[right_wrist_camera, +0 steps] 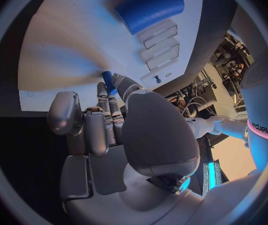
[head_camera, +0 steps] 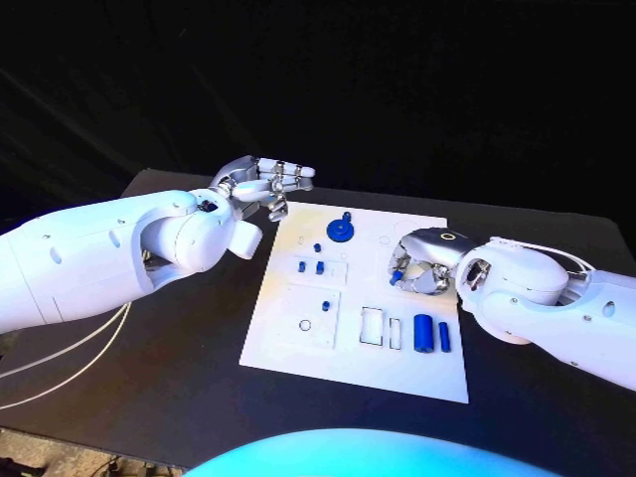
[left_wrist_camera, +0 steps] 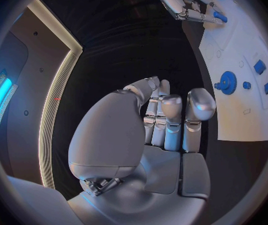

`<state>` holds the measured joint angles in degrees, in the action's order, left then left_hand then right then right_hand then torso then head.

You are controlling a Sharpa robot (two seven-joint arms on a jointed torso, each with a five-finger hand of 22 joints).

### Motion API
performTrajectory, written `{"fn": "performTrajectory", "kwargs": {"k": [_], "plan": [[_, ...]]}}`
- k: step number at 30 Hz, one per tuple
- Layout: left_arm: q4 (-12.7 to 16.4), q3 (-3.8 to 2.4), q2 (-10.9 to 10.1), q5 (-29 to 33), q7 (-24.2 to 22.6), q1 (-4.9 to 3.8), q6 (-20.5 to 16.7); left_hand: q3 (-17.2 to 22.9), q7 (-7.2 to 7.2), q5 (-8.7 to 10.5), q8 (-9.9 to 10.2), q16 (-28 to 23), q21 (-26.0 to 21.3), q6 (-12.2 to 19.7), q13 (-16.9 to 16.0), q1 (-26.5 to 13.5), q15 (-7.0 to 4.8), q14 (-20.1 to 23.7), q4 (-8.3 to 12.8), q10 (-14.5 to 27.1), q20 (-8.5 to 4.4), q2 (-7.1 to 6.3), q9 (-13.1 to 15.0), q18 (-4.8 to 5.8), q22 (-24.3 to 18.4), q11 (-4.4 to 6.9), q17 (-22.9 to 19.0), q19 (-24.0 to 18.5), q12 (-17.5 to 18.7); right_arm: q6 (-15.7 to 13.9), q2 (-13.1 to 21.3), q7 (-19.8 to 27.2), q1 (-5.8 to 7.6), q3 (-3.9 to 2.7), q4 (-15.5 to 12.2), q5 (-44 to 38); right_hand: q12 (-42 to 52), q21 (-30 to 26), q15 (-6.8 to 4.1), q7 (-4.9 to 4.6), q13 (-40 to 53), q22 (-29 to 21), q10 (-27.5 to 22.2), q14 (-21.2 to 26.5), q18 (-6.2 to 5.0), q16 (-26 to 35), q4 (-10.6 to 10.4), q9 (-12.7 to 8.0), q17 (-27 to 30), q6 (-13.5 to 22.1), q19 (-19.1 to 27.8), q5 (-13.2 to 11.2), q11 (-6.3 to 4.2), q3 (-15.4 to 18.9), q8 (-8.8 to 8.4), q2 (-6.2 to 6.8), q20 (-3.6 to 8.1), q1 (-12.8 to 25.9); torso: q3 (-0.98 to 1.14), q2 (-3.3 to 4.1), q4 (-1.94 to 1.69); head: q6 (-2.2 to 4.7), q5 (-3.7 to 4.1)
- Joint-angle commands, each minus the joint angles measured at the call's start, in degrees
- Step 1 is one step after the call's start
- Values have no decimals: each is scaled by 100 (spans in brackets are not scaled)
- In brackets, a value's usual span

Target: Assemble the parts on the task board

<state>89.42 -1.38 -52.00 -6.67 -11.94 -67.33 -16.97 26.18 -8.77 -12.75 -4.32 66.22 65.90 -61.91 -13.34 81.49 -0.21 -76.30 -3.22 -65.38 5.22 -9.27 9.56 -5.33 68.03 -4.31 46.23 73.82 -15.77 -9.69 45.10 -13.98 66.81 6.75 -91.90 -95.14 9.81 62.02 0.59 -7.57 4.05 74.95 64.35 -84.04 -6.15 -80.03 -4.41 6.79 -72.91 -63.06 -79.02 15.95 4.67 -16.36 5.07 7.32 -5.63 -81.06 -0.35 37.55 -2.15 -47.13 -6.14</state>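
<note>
- The task board (head_camera: pixel 297 338), a white plate, lies flat on the black table (head_camera: pixel 161 388), roughly midway between the two arms.
- The left robot hand (head_camera: pixel 265 182) hovers above the table just off the board's far left corner. The left wrist view shows its fingers (left_wrist_camera: pixel 171 120) curled in toward the palm with nothing between them; it holds no part.
- The right robot hand (head_camera: pixel 421 266) is down over the right side of the board, fingers bent toward the surface. A small blue peg (head_camera: pixel 397 279) sits at its fingertips; in the right wrist view the peg (right_wrist_camera: pixel 109 81) is pinched between the fingers, its free end close to the board. I cannot tell whether the peg touches the board.
- A blue gear (head_camera: pixel 343 231) with a raised hub sits near the board's far edge, between the two hands and apart from both.
- Small blue pieces (head_camera: pixel 312 265) lie left of centre on the board, near the gear.
- Two blue cylinders (head_camera: pixel 431 333) lie side by side near the board's near right corner, just beside the right forearm and untouched.
- Clear rectangular recesses (head_camera: pixel 380 327) lie just left of the cylinders; a square recess with a small ring (head_camera: pixel 305 324) lies further left.
</note>
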Motion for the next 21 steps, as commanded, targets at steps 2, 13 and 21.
{"fn": "performTrajectory", "kwargs": {"k": [2,13,21], "plan": [[26,-3,13,-25,11,-7,76,-6,15,-15,-22,-6,-17,7,-9,41,27,21,34,40,10,24,-6,-110,-3,-8,-1,7,-22,119,-5,-36,-7,2,18,-105,20,38,-59,-15,0,147,55,-264,72,-23,-5,10,-4,-65,-44,-28,-15,-63,14,-27,-3,-9,0,1,1,-10,2],[10,-3,18,-30,11,-7,65,-5,15,-15,-23,-5,-22,6,-10,45,26,21,37,41,9,25,-6,-111,-8,-8,-1,4,-24,-378,-16,27,-15,2,-10,-30,64,293,-160,84,34,308,440,-284,117,-88,-24,86,-86,-394,-150,-231,-131,-421,139,-220,50,-71,-1,-4,-2,-21,8],[-27,-3,25,-30,5,-7,62,-5,15,-15,-23,-5,-22,6,-10,45,26,21,37,41,9,25,-6,-111,-8,-8,-1,4,-24,-904,104,-37,-9,-23,-245,13,29,374,-197,115,47,367,581,-293,133,-118,12,144,-120,-477,-184,-244,-172,-558,182,-237,92,-85,0,-13,9,-19,-4]]}}
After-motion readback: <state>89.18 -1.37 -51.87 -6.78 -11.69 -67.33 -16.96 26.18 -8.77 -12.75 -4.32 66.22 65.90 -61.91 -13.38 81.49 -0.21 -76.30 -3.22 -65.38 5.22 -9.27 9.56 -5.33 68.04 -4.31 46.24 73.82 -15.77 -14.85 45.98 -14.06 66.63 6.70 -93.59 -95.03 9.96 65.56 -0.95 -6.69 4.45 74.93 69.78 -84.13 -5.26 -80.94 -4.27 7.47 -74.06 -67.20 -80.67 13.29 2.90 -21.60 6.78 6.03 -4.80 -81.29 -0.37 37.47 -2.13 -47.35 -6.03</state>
